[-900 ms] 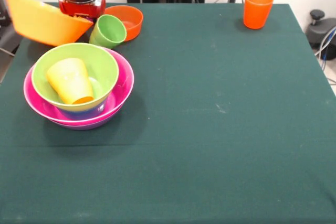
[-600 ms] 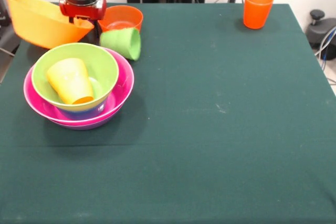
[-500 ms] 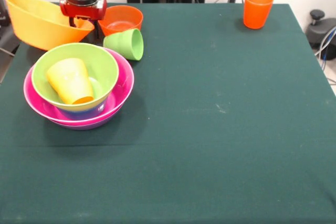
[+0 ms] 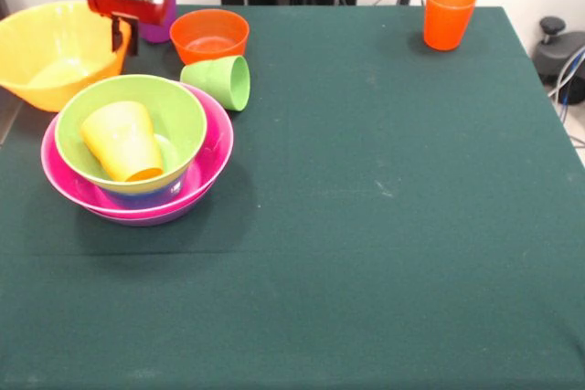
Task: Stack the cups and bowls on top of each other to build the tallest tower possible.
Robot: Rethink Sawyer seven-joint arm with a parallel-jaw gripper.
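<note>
My gripper (image 4: 124, 36) is at the far left of the table, shut on the right rim of the large yellow bowl (image 4: 50, 52), which hangs upright over the table's left edge. The tower (image 4: 137, 148) stands in front of it: a light green bowl (image 4: 174, 116) nested in a pink bowl (image 4: 212, 148) over a purple bowl (image 4: 151, 218), with a yellow-orange cup (image 4: 121, 142) lying on its side in the green bowl. A light green cup (image 4: 219, 79) lies on its side by the tower. The orange bowl (image 4: 210, 36), purple cup (image 4: 163, 23) and orange cup (image 4: 449, 15) stand at the far edge.
The dark green table (image 4: 384, 207) fills the view. A black object with cables (image 4: 558, 52) sits off the table's right edge.
The gripper moved left and up with the yellow bowl, which went from tilted to level. The light green cup tipped and rolled onto its side. The purple cup came into view behind the gripper.
</note>
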